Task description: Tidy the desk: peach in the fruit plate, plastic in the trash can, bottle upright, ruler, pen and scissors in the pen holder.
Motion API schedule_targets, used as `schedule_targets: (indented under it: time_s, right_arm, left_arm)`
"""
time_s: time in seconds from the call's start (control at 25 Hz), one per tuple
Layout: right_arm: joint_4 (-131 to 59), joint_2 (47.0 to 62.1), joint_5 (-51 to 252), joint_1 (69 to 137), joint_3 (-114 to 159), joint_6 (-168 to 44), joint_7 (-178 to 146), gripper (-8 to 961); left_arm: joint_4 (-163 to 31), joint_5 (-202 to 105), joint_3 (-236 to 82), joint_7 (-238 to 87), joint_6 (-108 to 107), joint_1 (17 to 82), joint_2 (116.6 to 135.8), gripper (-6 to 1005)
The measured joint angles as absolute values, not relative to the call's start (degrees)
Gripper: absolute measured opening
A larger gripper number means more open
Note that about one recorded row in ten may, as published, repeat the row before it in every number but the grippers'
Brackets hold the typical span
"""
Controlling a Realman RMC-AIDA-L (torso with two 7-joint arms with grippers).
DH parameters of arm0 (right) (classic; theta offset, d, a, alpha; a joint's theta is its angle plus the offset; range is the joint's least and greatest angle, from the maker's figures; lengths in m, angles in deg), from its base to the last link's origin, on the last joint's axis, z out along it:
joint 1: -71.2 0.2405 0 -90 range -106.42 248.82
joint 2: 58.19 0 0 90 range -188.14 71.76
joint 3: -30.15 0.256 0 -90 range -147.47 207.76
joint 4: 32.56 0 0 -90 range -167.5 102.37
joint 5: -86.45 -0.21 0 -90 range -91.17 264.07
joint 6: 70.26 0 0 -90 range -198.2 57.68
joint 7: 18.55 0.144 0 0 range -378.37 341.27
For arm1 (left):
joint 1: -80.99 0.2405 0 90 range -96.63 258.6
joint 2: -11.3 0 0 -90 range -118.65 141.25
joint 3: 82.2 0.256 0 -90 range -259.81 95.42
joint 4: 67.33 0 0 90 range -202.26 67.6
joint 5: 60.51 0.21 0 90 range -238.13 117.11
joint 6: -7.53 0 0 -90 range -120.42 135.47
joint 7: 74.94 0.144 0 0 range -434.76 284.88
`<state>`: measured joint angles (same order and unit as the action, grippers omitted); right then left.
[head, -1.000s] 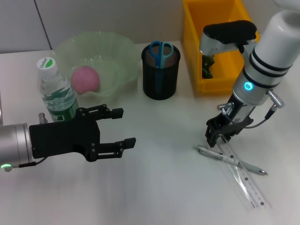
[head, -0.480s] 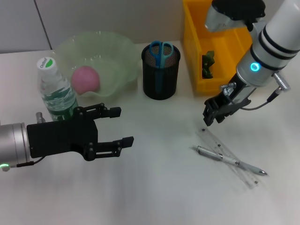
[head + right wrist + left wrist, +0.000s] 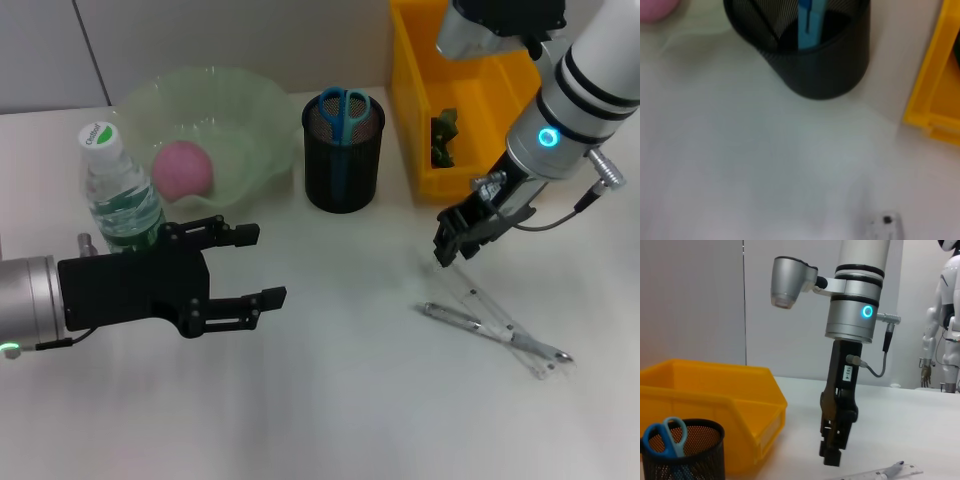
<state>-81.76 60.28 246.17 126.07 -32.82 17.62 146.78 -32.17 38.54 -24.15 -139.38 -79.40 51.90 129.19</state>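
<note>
Ruler step in hand. Right gripper (image 3: pixel 452 243) pinches the far end of the clear ruler (image 3: pixel 500 322), near end lying on the table across the pen (image 3: pixel 490 333). Holder (image 3: pixel 343 152) sits far left of it, scissors (image 3: pixel 343 106) already inside. Next: let go of the ruler and move along it toward its middle. Left gripper (image 3: pixel 245 268) idles spread, near left.

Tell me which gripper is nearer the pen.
Right. The right gripper hangs just above the pen and ruler; the left gripper sits far across the table by the bottle.
</note>
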Motion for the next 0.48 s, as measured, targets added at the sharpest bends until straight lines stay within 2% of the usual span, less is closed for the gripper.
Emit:
schedule_targets:
  time_s: [0.24,0.48]
  right_arm:
    - [-81.7,60.28,250.4,126.4,-34.5,18.4,146.1,271]
    - [-81.6,60.28,251.5,126.4,-34.6,19.2,144.7,415]
  left_arm:
    - [-31.8,38.8,-24.2,-139.5,-79.3,51.8,129.16,765]
    - [-31.6,38.9,-24.3,-139.7,-79.2,51.7,129.16,765]
